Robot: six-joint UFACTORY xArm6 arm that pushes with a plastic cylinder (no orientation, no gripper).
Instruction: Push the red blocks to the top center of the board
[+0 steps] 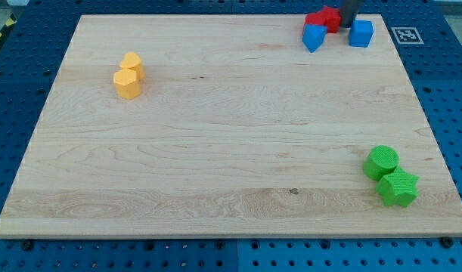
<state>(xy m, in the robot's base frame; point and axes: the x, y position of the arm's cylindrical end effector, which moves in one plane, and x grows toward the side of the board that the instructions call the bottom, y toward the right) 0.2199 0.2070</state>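
Two red blocks sit together at the board's top edge, right of centre: one (314,20) on the left and one (331,15) touching its right side; their shapes are unclear. Only the lower end of my dark rod shows at the view's top, and my tip (347,26) stands just right of the right red block, between it and a blue cube (361,33). A second blue block (314,37) lies just below the left red block.
Two yellow blocks (132,64) (128,83) touch at the upper left. A green cylinder (382,162) and a green star (398,188) touch at the lower right. A black-and-white marker (407,35) lies off the board's top right corner.
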